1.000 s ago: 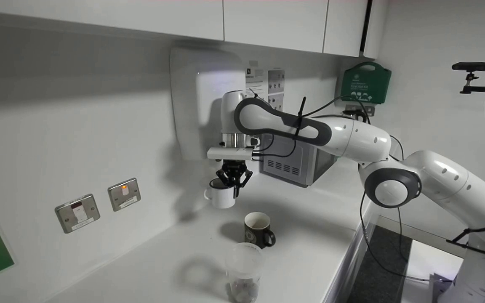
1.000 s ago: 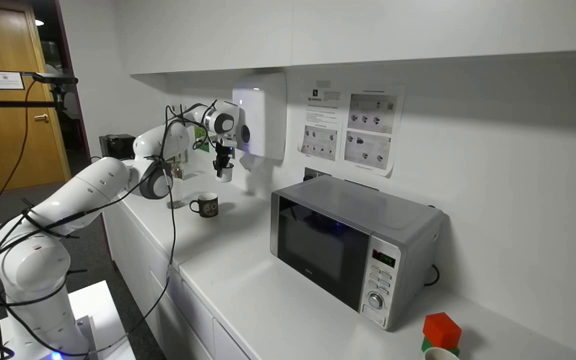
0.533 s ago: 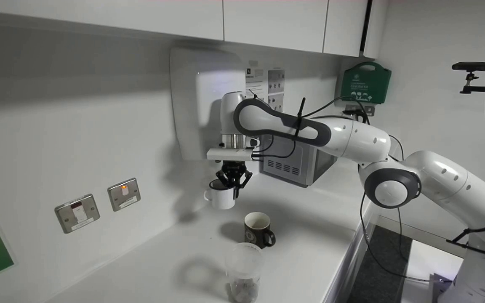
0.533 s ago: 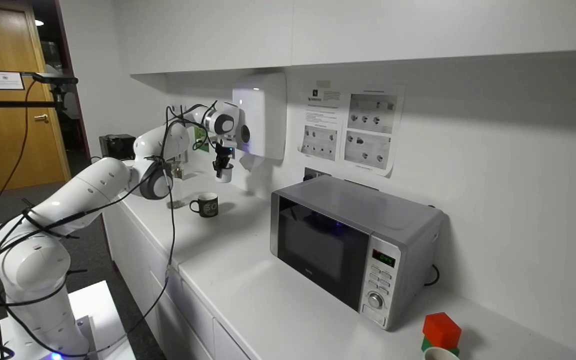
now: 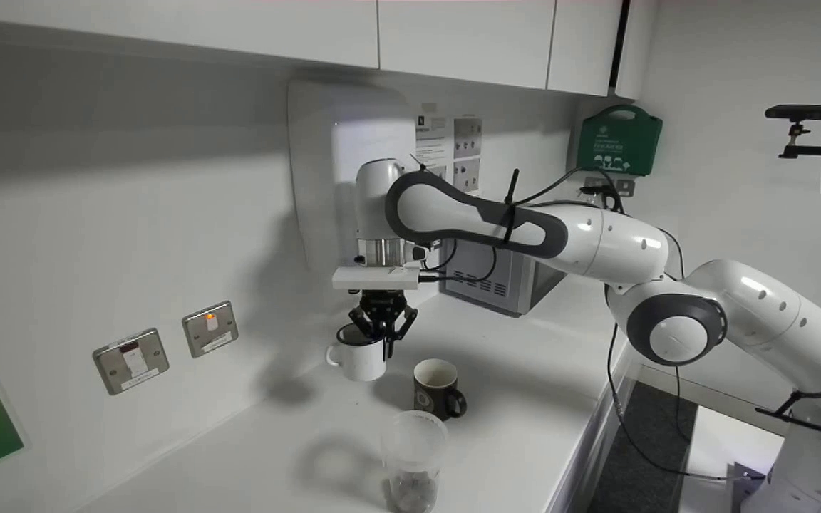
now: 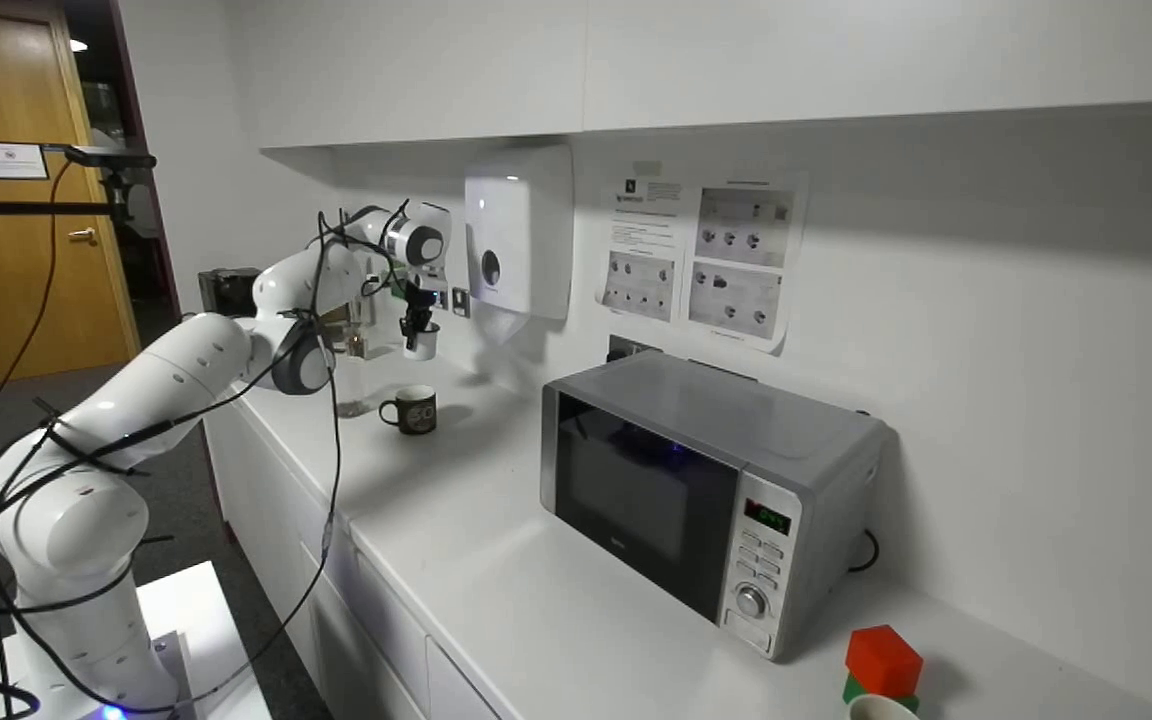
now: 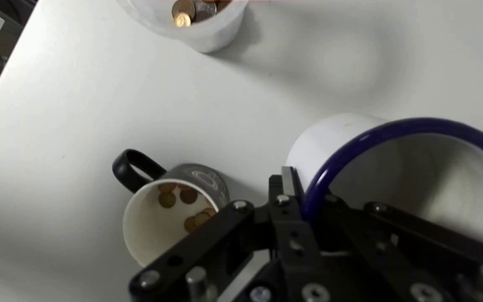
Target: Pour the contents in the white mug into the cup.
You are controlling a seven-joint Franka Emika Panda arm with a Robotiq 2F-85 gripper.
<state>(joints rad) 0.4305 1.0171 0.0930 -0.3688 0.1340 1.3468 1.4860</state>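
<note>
In an exterior view, the black claw (image 5: pixel 384 343) pinches the round white dark-rimmed mug (image 5: pixel 364 363) in the air, farther back and left of the tall cloudy plastic cup (image 5: pixel 414 462). Carry it level over the cup, then tip slowly.

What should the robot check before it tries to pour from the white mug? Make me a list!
1. Do the fingers hold the white mug? Ok: pinched at its rim.
2. Is the white mug about upright? Ok.
3. Is anything inside it to pour? Cannot tell: nothing shows, but part is hidden.
4. Does the cup stand upright? Ok, with coins in it.
5. Is the white mug over the cup? Not ok: it's off to the side.
6. Is the dark mug clear of the cup? Ok: the wrist view shows a gap.
</note>
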